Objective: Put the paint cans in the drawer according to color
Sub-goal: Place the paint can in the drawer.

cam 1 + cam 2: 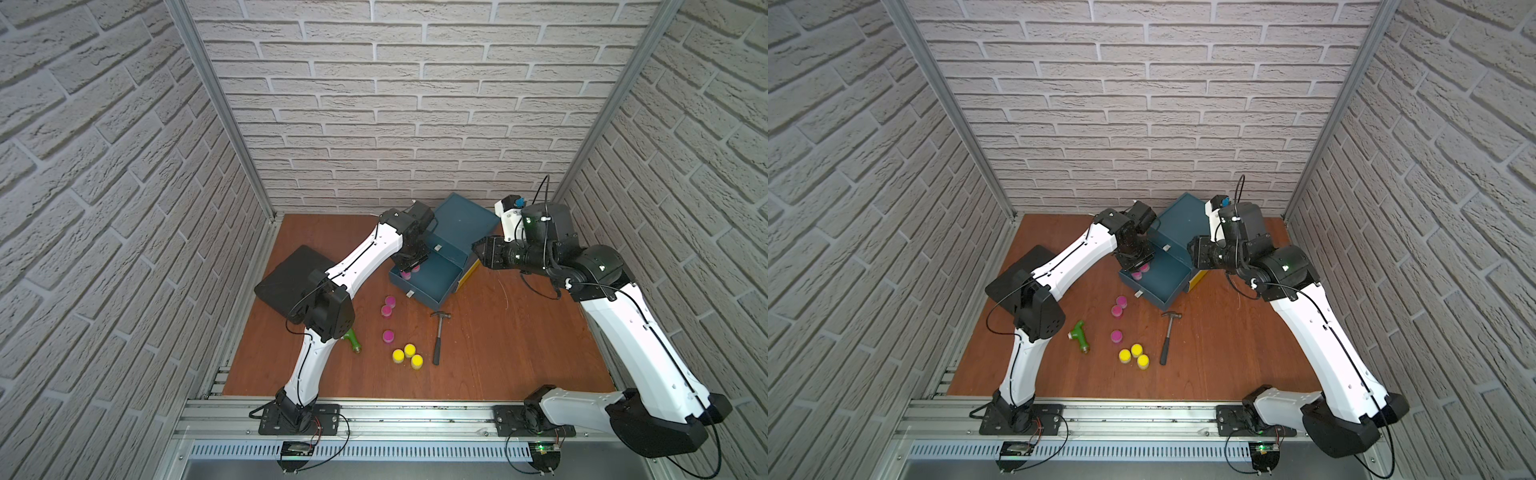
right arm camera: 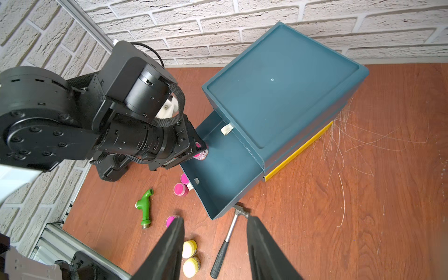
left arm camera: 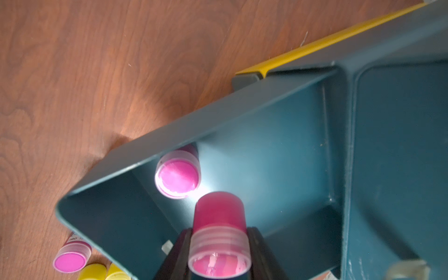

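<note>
My left gripper [image 3: 219,240] is shut on a pink paint can [image 3: 219,218] and holds it lid-up inside the pulled-out teal drawer [image 1: 432,280]. A second pink can [image 3: 178,178] lies on the drawer floor against its wall. Three more pink cans [image 1: 390,301] [image 1: 386,311] [image 1: 388,336] and three yellow cans [image 1: 398,355] [image 1: 409,350] [image 1: 417,361] stand on the wooden table in front of the drawer. My right gripper [image 2: 215,219] hangs open and empty in the air beside the cabinet [image 1: 461,220], to its right.
A hammer [image 1: 437,336] lies just in front of the drawer's corner. Left of the cans is a green pipe fitting [image 1: 1079,336]. A black pad [image 1: 286,278] lies at the table's left edge. A yellow strip runs along the cabinet's lower side.
</note>
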### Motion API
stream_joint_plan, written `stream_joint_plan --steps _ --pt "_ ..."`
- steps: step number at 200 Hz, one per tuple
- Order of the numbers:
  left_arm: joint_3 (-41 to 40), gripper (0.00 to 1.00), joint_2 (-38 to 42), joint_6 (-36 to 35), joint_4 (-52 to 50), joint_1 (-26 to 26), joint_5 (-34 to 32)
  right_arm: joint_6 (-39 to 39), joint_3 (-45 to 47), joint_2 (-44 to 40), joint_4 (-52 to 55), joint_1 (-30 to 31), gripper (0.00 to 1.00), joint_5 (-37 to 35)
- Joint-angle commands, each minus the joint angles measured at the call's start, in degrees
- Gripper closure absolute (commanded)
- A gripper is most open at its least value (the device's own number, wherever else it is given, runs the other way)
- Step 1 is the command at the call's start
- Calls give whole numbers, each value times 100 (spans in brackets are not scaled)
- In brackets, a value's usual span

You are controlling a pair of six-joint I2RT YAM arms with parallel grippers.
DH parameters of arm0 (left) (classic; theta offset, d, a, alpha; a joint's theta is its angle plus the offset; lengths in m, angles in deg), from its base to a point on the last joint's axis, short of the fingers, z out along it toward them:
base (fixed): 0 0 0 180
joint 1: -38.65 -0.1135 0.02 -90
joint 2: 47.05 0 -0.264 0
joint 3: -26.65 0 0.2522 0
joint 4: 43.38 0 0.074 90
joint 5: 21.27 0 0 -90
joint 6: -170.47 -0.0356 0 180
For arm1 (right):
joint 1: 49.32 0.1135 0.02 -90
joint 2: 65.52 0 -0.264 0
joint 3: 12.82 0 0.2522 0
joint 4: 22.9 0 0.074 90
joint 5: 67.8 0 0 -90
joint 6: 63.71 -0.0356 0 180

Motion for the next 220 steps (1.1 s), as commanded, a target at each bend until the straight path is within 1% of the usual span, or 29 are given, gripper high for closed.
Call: stream_joint_plan --steps 1,26,59,128,145,165,176,220 --pt "149 69 -168 -103 -136 48 93 -1 61 -121 -166 -12 52 -19" --pt "92 69 -225 -130 -207 48 38 11 42 -102 -165 -14 52 -19" --pt "-218 68 -251 -136 -26 14 73 10 58 -102 -183 -19 52 -22" --pt "-172 61 -349 -154 -237 -24 0 -10 137 -120 -201 -18 52 -28" --pt "-167 57 -369 -135 -236 -31 28 -11 125 -116 -216 -17 52 -19" --pt "-113 45 -356 -121 -226 -24 31 -9 111 -94 -218 -19 52 -20" --pt "-41 40 -356 -112 -274 -22 22 -9 110 -84 -227 -18 52 -24" --pt "127 40 -116 -77 -280 16 -193 -14 112 -92 -218 -14 52 -20"
